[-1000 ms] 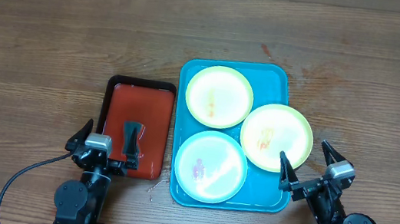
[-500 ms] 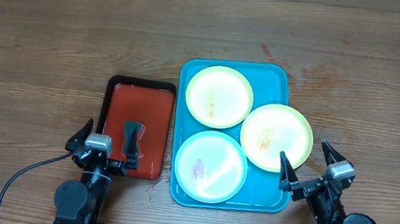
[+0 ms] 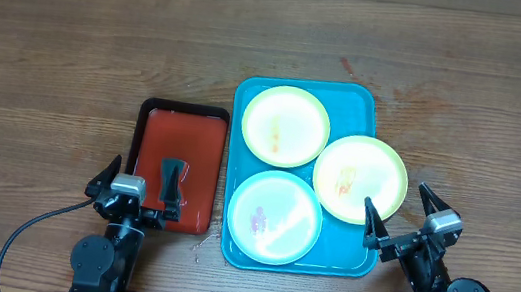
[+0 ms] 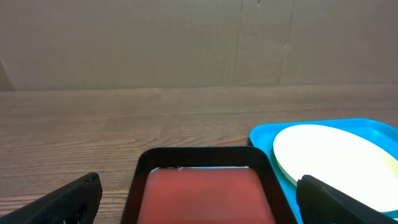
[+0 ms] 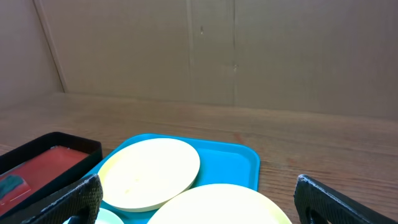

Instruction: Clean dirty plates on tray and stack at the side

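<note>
**Fingers.** Left gripper (image 3: 139, 186): spread wide, nothing between the fingers. The right-hand finger hangs over the near end of the red tray (image 3: 180, 141). Right gripper (image 3: 401, 213): also spread wide and empty. Its left finger sits just beside the near-right edge of the right yellow-green plate (image 3: 360, 179); contact cannot be told.

**Plates.** All three lie on the turquoise tray (image 3: 357, 103), none stacked.
- The far yellow-green plate (image 3: 286, 125) has a faint orange streak.
- The right one has a stronger orange smear and overhangs the tray's right rim.
- The light blue plate (image 3: 274, 216), near-left, shows a reddish mark.

**Surroundings.** The red tray lies just left of the turquoise one on the wooden table (image 3: 73, 41). In the right wrist view a small teal patch (image 5: 9, 185) shows on it; it looks like a scraper.

**Step.** Judged as the start: no plate is lifted, wiped or set aside.

**Next.** Something to wipe with is needed, and the teal scraper-like tool on the red tray may serve. One gripper would likely steady or lift a plate by its rim, and the overhanging right plate offers the easiest edge.
</note>
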{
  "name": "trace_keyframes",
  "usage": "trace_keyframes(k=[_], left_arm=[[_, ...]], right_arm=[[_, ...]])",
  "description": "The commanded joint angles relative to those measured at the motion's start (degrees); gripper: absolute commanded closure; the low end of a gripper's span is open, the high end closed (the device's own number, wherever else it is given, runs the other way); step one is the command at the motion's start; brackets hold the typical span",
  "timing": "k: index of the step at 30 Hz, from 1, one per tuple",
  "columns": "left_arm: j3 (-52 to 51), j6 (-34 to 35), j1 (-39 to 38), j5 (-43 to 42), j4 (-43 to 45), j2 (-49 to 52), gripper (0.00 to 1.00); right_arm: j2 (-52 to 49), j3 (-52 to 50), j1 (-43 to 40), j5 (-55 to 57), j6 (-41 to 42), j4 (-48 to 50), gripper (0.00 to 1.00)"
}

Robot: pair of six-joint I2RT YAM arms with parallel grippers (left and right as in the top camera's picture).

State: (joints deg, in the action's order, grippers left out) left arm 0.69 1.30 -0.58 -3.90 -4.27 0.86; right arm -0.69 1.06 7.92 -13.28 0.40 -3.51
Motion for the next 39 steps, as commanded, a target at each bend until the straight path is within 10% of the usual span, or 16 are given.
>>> trace_keyframes(k=[1,17,26,39], left_arm=[[-0.42,0.39,0.61,-0.02,0.17,-0.55,0.0],[-0.42,-3.82,0.61,3.82,2.23,-0.55,0.0],[1.38,4.81,0.59,-14.1,9.16,-0.55,0.0],[42.25,3.41,0.61,-12.59,-33.48,24.79,0.0]], right_arm=[[0.2,-0.59,0.26,0.39,0.17,0.2,0.0],[0.2,-0.59,0.26,-2.16,0.22,0.35,0.0],[0.17,2.29,0.26,-8.9,7.61,-1.05,0.0],[-30.93,49.99,0.26,-6.56,6.88,-47.08,0.0]])
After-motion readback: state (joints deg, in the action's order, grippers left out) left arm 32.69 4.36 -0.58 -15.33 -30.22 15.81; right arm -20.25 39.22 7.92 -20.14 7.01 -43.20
